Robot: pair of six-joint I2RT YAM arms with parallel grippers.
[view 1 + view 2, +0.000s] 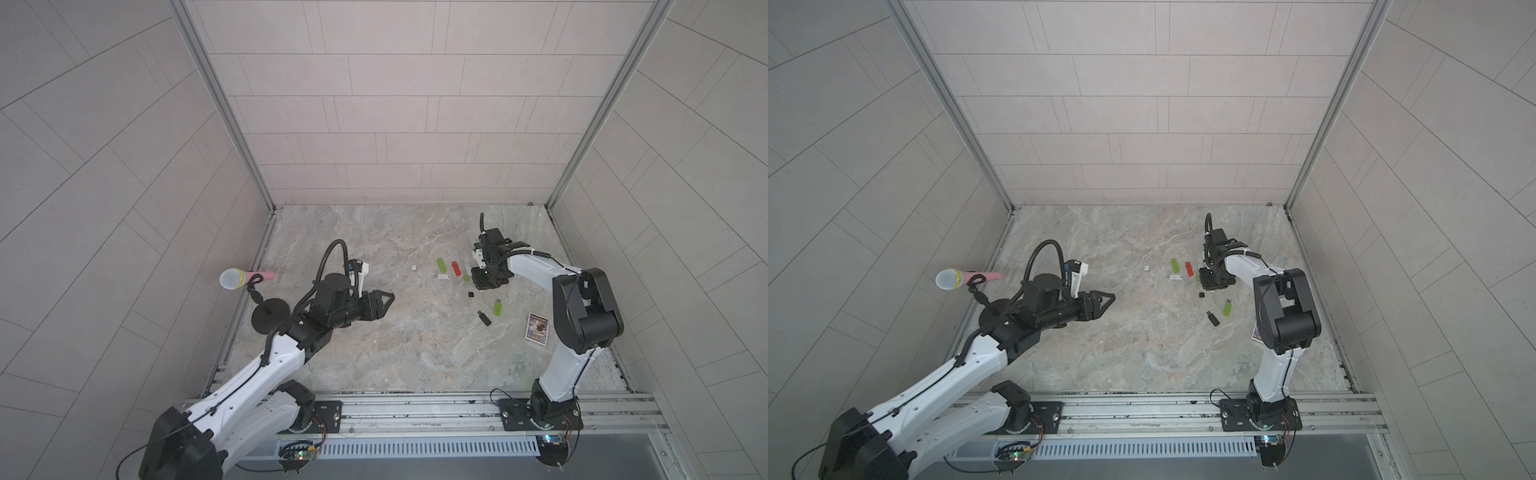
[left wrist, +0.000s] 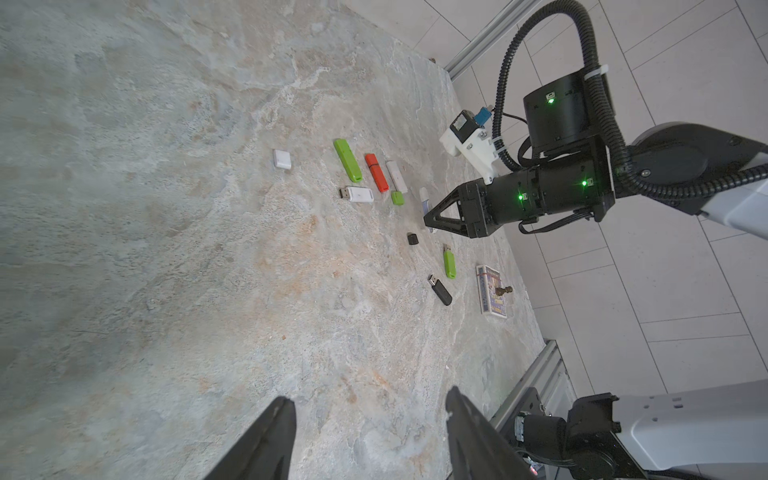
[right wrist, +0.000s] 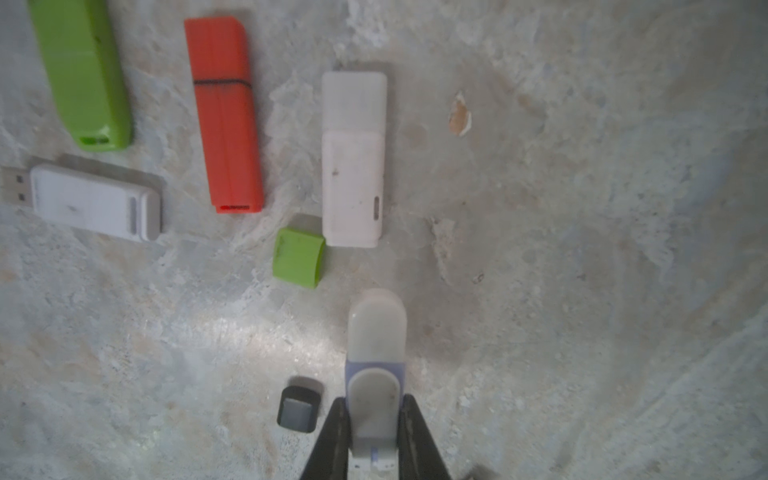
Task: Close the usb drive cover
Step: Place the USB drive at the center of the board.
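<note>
Gripping white usb drive (image 3: pixel 376 332), right hand (image 3: pixel 374 400) (drive seemingly hidden in top views), left hand (image 2: pixel 370 397) spread.

The stone-look table (image 2: pixel 166 249) is carrying three capped drives side by side: long green drive (image 2: pixel 347 160), red drive (image 2: pixel 376 173), capped white drive (image 2: pixel 397 176). Near them are lying an open white drive (image 2: pixel 357 194), white cap (image 2: pixel 282 159), green cap (image 2: pixel 397 198) and black cap (image 2: pixel 412 239). A short green drive (image 2: pixel 449 262) and black drive (image 2: pixel 440 290) are lying uncapped near a card (image 2: pixel 490 291). A mic stand (image 1: pixel 270 316) is standing at the left edge.

Top views: high over my bases, facing steeply down. Left wrist camera looks across the table (image 2: pixel 166 249) from afar; right wrist close above the red drive (image 3: pixel 224 124), shared by all.
</note>
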